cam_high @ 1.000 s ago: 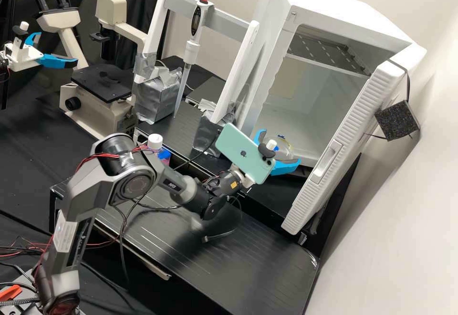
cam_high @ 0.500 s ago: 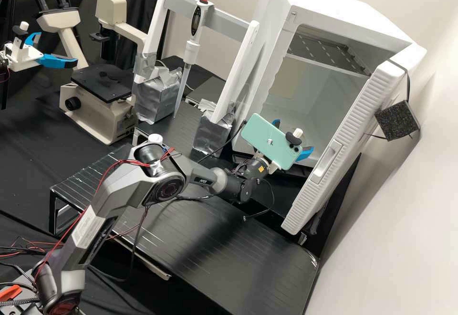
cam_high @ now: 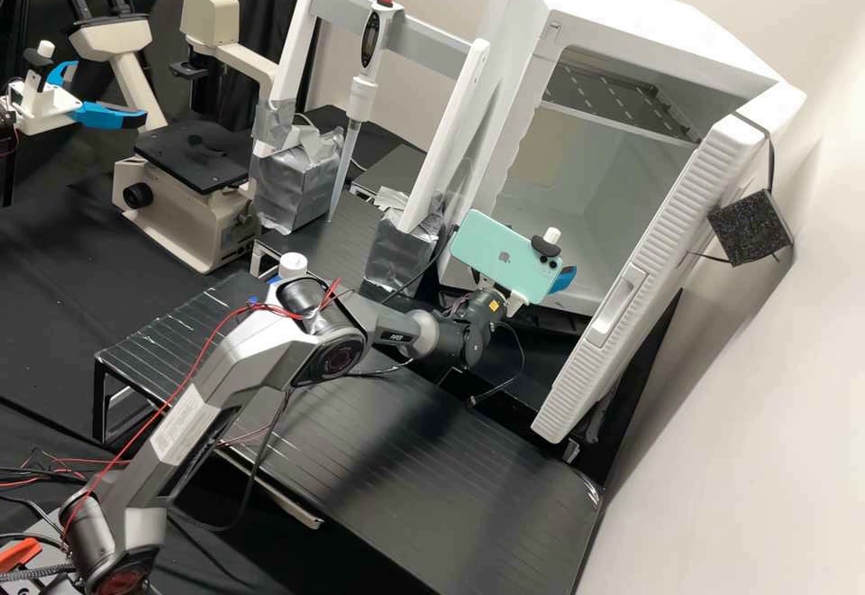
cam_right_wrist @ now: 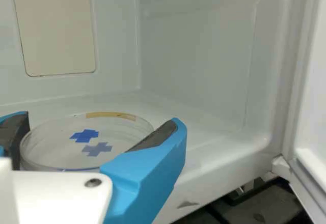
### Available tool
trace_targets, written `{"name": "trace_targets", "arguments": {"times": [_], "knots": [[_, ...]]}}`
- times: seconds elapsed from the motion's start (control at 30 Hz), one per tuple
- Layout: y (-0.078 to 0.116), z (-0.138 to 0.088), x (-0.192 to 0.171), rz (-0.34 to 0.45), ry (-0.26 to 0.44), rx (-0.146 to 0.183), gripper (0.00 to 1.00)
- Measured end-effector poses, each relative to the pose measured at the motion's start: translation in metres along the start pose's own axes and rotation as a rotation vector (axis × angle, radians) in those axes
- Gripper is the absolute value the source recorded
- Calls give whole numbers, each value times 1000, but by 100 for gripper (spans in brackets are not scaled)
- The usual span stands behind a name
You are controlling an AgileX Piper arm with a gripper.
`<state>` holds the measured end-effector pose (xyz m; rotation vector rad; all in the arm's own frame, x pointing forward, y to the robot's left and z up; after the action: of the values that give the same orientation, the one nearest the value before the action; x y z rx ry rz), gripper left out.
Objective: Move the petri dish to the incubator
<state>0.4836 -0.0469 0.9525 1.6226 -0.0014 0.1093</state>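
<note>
Gripper (cam_high: 563, 279), blue-fingered, right of centre in the high view: jaws parted to a dish's width, pads against opposite sides of the petri dish (cam_right_wrist: 86, 145). Dish: clear, round, blue cross marks, tan strip at rim; held at the incubator's open mouth, over its white floor, contact with floor unclear. Phone (cam_high: 505, 257), mint green: mounted by the gripper. Incubator (cam_high: 658, 0), white: upper right of frame, door (cam_high: 631, 288) swung open. Pipette (cam_high: 362, 95), upright in a white stand: upper centre. Bottle (cam_high: 293, 263), white-capped: left of centre. Microscope (cam_high: 209, 18), beige: upper left.
</note>
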Motion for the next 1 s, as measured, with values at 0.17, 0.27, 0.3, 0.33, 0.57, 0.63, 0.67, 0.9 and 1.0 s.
{"name": "trace_targets", "arguments": {"times": [0.17,0.27,0.3,0.33,0.57,0.63,0.67,0.9,1.0], "knots": [[-3,2,2,-6,-7,-1,0],[-3,1,2,-7,-7,-1,0],[-3,1,2,-7,-7,-1,0],[-4,1,3,-8,-6,-1,0],[-4,0,3,-10,-4,0,100],[-4,0,3,-10,-4,0,100],[-4,0,3,-10,-4,0,100],[-6,-1,3,-13,-2,-2,100],[-7,-1,4,-21,1,-9,100]]}}
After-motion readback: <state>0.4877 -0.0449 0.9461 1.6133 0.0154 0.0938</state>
